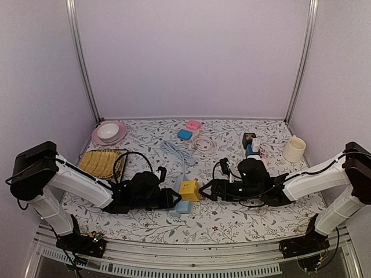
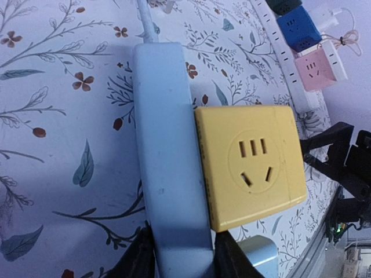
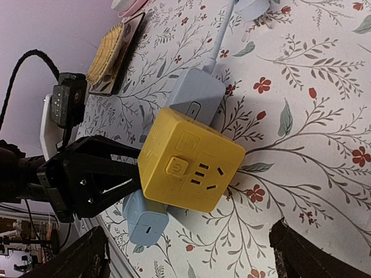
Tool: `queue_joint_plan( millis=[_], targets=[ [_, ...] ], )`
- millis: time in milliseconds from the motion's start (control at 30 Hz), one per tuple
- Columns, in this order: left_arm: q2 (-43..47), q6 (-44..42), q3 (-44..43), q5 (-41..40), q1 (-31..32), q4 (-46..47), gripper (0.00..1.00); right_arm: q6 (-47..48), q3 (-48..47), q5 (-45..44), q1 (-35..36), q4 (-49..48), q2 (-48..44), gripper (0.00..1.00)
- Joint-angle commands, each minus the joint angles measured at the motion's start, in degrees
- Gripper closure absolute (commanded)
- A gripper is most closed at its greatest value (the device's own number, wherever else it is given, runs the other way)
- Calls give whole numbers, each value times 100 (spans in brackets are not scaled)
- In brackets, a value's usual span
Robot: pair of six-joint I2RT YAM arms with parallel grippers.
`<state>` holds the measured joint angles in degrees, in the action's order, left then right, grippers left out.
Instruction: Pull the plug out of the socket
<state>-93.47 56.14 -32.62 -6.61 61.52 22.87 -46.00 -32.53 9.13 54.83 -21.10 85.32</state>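
A yellow cube plug [image 1: 189, 190] sits plugged into a light blue power strip [image 1: 181, 207] near the table's front middle. My left gripper [image 1: 173, 200] is shut on the middle of the strip; in the left wrist view its black fingers [image 2: 138, 259] clamp both sides of the strip [image 2: 171, 174], with the yellow cube [image 2: 249, 165] on the strip's right side. My right gripper [image 1: 204, 189] is open just right of the cube, not touching it. In the right wrist view the cube [image 3: 188, 159] lies ahead between the spread fingers [image 3: 75, 260], on the strip [image 3: 196, 95].
The strip's cable [image 1: 177, 153] runs back. A pink plate with a white bowl [image 1: 109, 133] and a yellow woven mat [image 1: 103, 163] are back left. Pink [image 1: 193, 125] and blue [image 1: 185, 134] cubes are behind. A white strip with adapters [image 1: 253, 147] and a mug [image 1: 294, 149] are right.
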Motion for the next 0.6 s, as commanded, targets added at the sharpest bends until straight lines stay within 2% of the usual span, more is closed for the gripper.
queue_joint_plan(
  millis=[0, 367, 567],
  targets=[
    [-117, 105, 293, 157, 122, -151, 65, -310, -265, 166, 157, -614, 392, 1],
    [-155, 267, 491, -12, 192, -135, 64, -785, -630, 113, 185, -955, 1152, 1],
    [25, 368, 529, -444, 186, -744, 51, -756, -582, -16, 218, -943, 1110, 1]
  ],
)
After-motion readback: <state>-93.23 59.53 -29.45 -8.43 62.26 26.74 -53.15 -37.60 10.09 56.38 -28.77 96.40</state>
